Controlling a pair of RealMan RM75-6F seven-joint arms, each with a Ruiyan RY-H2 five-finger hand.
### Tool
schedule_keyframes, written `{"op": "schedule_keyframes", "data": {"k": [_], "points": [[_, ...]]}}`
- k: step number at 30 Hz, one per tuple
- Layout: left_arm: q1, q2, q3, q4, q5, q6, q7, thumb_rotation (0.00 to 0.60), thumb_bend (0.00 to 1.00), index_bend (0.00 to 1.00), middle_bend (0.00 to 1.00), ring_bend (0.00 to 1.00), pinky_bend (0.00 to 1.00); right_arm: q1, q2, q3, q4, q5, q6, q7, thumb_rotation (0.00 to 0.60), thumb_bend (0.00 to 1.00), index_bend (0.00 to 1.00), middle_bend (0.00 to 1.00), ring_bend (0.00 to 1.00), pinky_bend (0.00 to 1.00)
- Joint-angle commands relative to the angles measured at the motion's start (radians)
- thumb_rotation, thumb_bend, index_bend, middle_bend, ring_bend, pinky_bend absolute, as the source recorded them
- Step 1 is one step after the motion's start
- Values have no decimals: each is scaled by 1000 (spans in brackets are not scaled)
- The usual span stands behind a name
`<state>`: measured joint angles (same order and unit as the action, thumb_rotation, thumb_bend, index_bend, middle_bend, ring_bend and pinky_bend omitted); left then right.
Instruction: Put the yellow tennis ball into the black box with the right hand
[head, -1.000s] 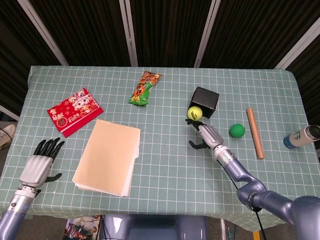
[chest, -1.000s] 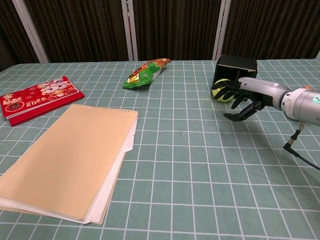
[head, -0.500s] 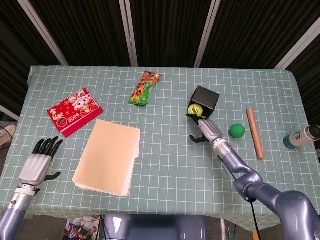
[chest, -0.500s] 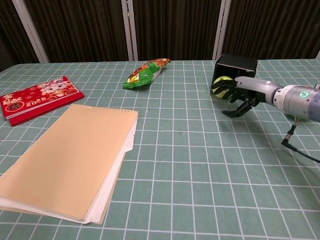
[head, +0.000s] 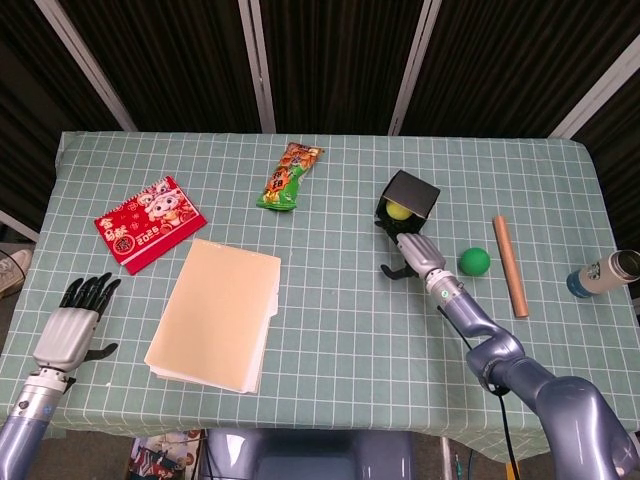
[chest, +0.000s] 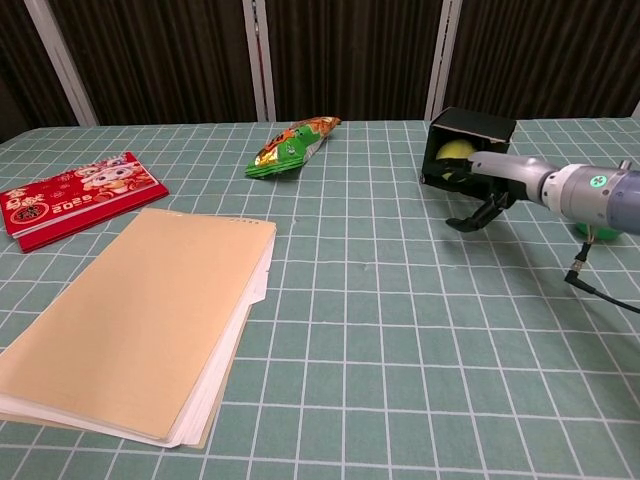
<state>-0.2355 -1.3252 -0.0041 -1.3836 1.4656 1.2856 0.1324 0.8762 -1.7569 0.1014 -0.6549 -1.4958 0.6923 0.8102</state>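
The yellow tennis ball (head: 399, 210) lies inside the black box (head: 415, 190), which rests on its side with its mouth facing me; in the chest view the ball (chest: 455, 152) shows within the box's (chest: 478, 127) opening. My right hand (head: 410, 250) lies just in front of that opening, fingers spread and pointing at it, holding nothing. The chest view shows this hand (chest: 482, 186) low over the table, its fingertips at the box's mouth. My left hand (head: 72, 325) rests at the table's near left corner with its fingers apart and nothing in it.
A green ball (head: 474, 261), a wooden rod (head: 509, 265) and a bottle (head: 603, 273) lie to the right of the box. A manila folder (head: 215, 313), a red booklet (head: 149, 222) and a snack bag (head: 290, 175) occupy the left and middle.
The tennis ball has gone from in front of the box into its opening. My right hand followed it toward the box. The left hand barely shifted.
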Motion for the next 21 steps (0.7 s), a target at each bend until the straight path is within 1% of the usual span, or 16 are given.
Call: {"op": "schedule_keyframes", "data": {"k": [1, 6, 9, 11, 13, 17, 18, 21], "points": [[0, 0, 0, 0, 0, -1, 0, 600, 105, 0, 0, 35, 0, 3, -5, -4, 18, 2, -3, -9, 600, 435, 0, 0, 0, 0], [0, 0, 2, -2, 2, 1, 1, 600, 105, 0, 0, 35, 0, -4, -1, -10, 17, 5, 3, -22, 600, 435, 0, 0, 0, 0], [2, 3, 4, -6, 7, 7, 0, 600, 104, 0, 0, 35, 0, -20, 21, -17, -22, 1, 32, -33, 600, 435, 0, 0, 0, 0], [4, 7, 7, -10, 16, 16, -3, 600, 105, 0, 0, 35, 0, -43, 52, -27, -78, -7, 69, -49, 600, 434, 0, 0, 0, 0], [8, 12, 10, -15, 27, 27, -8, 600, 104, 0, 0, 35, 0, -72, 97, -40, -162, -16, 112, -70, 600, 435, 0, 0, 0, 0], [14, 25, 20, -23, 54, 51, -25, 600, 104, 0, 0, 35, 0, -162, 221, -77, -394, -39, 241, -142, 600, 434, 0, 0, 0, 0], [16, 28, 21, -24, 59, 55, -29, 600, 104, 0, 0, 35, 0, -179, 242, -84, -435, -41, 262, -159, 600, 434, 0, 0, 0, 0], [20, 37, 28, -28, 80, 73, -47, 600, 104, 0, 0, 35, 0, -268, 341, -127, -616, -62, 380, -253, 600, 435, 0, 0, 0, 0]]}}
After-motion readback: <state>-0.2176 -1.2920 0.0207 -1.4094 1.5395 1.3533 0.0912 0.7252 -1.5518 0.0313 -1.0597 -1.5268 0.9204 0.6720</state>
